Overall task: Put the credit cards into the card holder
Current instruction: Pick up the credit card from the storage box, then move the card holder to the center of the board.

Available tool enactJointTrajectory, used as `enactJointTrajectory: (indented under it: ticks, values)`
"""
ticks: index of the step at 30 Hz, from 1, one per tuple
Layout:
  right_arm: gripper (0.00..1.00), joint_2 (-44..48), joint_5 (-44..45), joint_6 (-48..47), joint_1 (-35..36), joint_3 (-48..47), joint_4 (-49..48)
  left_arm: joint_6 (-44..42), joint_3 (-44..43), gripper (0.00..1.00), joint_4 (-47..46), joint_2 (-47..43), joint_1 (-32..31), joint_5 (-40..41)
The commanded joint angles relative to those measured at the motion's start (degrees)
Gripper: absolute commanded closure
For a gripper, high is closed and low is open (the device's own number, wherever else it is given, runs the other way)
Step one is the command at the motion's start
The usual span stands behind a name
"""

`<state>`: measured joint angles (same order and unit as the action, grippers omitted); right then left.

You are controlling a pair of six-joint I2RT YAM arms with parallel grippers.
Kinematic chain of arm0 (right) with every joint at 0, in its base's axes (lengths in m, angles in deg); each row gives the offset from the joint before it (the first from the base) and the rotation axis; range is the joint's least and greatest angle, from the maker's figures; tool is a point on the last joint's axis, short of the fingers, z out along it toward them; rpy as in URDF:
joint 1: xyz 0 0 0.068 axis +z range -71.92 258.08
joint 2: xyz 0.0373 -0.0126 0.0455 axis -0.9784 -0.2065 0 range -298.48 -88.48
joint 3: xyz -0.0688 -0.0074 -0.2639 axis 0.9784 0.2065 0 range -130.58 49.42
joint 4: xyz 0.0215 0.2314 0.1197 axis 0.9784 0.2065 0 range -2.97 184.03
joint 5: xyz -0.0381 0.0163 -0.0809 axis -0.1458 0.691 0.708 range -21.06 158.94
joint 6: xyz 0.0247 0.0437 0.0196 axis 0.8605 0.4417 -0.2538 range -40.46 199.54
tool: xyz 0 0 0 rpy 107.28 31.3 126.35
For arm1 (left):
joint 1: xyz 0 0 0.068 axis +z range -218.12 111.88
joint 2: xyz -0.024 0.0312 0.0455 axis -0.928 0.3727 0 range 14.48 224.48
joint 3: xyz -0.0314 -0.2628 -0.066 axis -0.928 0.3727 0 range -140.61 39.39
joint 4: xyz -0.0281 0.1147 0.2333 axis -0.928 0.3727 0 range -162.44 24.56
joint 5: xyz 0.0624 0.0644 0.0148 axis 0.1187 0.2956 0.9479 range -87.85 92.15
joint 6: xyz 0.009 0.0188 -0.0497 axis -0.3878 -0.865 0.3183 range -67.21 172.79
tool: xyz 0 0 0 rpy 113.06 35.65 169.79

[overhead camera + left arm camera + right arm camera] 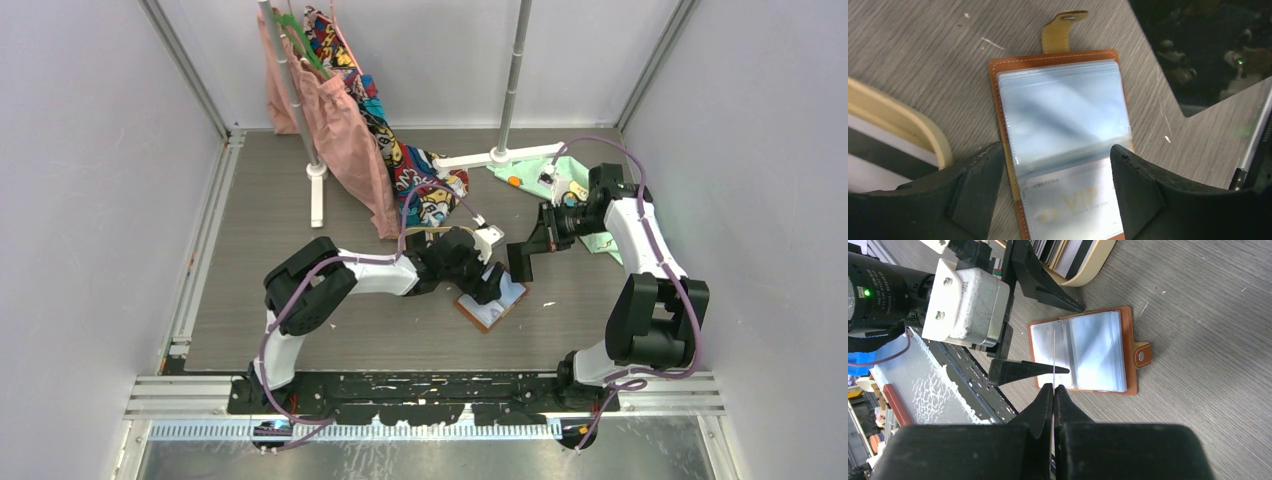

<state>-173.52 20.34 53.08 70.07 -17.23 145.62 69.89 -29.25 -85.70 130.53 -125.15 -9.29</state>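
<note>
- One card holder [1063, 125] lies open on the surface [923, 50], clear sleeves up. The left gripper [1055, 152] has its jaws spread either side of it.
- The right gripper [1053, 387] has its jaws pressed together, pinching one credit card [1054, 355] edge-on above the holder.
- Judged handling: the card is light, stiff and slick, so grip a short edge. The sleeves look floppy.
- Count: one VIP card [1068, 200] is sleeved. The stacked cards [1063, 250] in the wooden tray [1088, 270] cannot be counted.

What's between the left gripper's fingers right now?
The open card holder, with a VIP card in a clear sleeve; the left gripper straddles it, open. Left wrist view shows it.
</note>
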Motion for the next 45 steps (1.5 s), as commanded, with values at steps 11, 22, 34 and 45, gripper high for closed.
enactJointTrajectory:
  ticks: [11, 22, 34, 45]
  values:
    - [0.99, 0.0, 0.5, -4.9, -4.2, -1.6, 2.5, 1.6, -4.4, 0.24, -5.3, 3.1, -0.1, -16.0]
    - [0.99, 0.0, -5.0, -8.1, -6.7, -0.3, 4.0, 0.8, 1.0, 0.21, -13.1, -5.6, -0.1, -8.6]
    - [0.99, -2.3, -8.7, -13.9, -6.7, 2.7, 5.1, -5.6, 20.2, 0.20, -16.0, -28.7, 0.0, 4.8]
    - [0.99, -5.7, -9.1, -15.7, -6.7, 3.5, 5.1, 4.9, 34.2, 0.11, -19.5, -38.3, 0.4, 4.8]
